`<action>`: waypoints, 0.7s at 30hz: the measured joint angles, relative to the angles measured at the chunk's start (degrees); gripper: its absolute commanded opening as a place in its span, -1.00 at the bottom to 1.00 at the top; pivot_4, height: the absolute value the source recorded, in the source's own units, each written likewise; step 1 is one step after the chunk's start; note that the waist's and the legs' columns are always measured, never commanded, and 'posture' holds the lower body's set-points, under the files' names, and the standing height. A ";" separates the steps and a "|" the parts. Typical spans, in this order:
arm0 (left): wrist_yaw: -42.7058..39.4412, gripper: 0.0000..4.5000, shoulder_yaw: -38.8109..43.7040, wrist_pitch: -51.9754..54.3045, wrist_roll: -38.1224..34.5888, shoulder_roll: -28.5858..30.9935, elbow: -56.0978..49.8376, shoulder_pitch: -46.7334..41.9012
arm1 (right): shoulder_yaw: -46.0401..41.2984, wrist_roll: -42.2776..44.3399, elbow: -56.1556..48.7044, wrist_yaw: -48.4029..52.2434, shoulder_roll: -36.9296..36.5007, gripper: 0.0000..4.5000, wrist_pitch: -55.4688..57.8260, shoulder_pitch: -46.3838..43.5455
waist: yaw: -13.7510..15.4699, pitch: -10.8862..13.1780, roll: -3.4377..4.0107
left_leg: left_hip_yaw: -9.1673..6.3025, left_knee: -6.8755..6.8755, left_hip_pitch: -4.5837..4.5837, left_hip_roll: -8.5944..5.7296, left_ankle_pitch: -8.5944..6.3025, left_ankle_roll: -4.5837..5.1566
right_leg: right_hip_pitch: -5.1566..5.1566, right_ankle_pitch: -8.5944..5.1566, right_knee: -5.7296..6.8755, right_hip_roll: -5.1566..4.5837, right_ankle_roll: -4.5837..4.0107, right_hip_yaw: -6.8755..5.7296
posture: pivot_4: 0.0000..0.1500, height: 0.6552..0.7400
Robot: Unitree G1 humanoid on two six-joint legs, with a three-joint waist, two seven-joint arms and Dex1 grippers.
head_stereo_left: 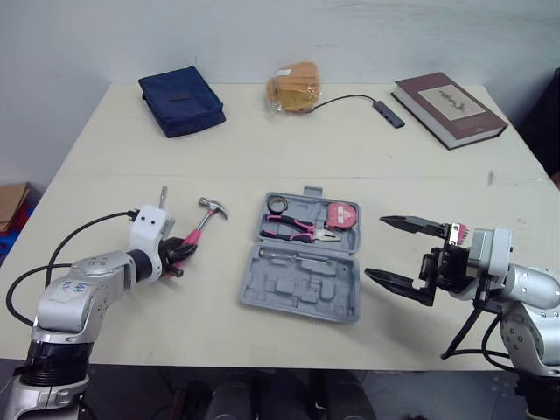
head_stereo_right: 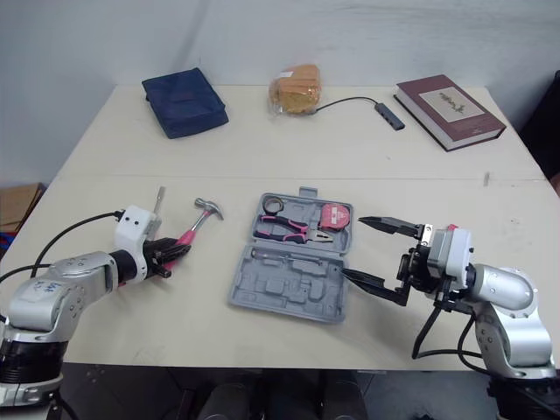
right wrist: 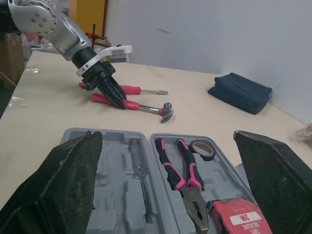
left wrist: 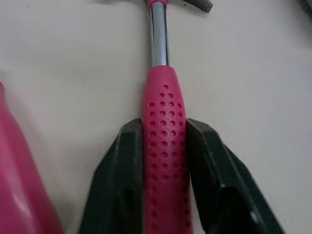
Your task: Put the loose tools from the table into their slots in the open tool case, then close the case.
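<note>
The left hand (head_stereo_left: 179, 253) clamps the hammer (head_stereo_left: 206, 219) by its pink grip. The right hand (head_stereo_left: 376, 247) gapes wide beside the open tool case (head_stereo_left: 302, 284), whose red tape measure (right wrist: 241, 219) reads "2M".

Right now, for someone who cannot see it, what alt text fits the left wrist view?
Two black fingers grip the pink dotted handle of a hammer lying on a pale table. A second pink handle lies beside it.
</note>
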 measured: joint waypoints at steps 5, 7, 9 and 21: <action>-3.43 -0.76 0.05 -7.67 1.03 -2.91 2.70 -0.01 | -0.22 -0.35 -0.30 -1.13 -0.23 1.00 0.05 0.47 | 0.84 0.00 -0.01 | -0.01 0.03 -0.04 -0.03 0.03 0.05 | -0.01 0.00 0.02 0.02 0.00 -0.03 | 1.00 1.00; -7.89 -0.76 0.25 -14.57 0.40 -4.48 3.13 -0.53 | -1.16 -0.91 -0.27 -1.58 -0.98 1.00 0.13 1.22 | 1.05 0.06 -0.12 | -0.09 0.11 -0.22 -0.03 0.04 0.07 | -0.10 0.01 -0.01 0.01 0.01 -0.14 | 1.00 1.00; -13.75 -0.76 0.00 -20.40 0.08 -3.12 2.35 -1.94 | -2.38 -1.21 -0.08 -1.58 -1.67 1.00 0.17 2.10 | 0.87 0.10 -0.26 | -0.07 0.11 -0.26 -0.01 0.03 0.07 | -0.11 0.02 -0.08 0.01 0.02 -0.14 | 1.00 1.00; -41.40 -0.76 -21.21 -31.73 5.24 0.32 0.37 -19.07 | -7.40 -2.23 4.08 3.62 -6.35 1.00 -1.16 6.69 | 0.77 0.14 -0.33 | 0.12 0.33 -0.24 -0.06 0.08 0.24 | -0.05 0.07 -0.08 0.26 0.13 -0.51 | 1.00 1.00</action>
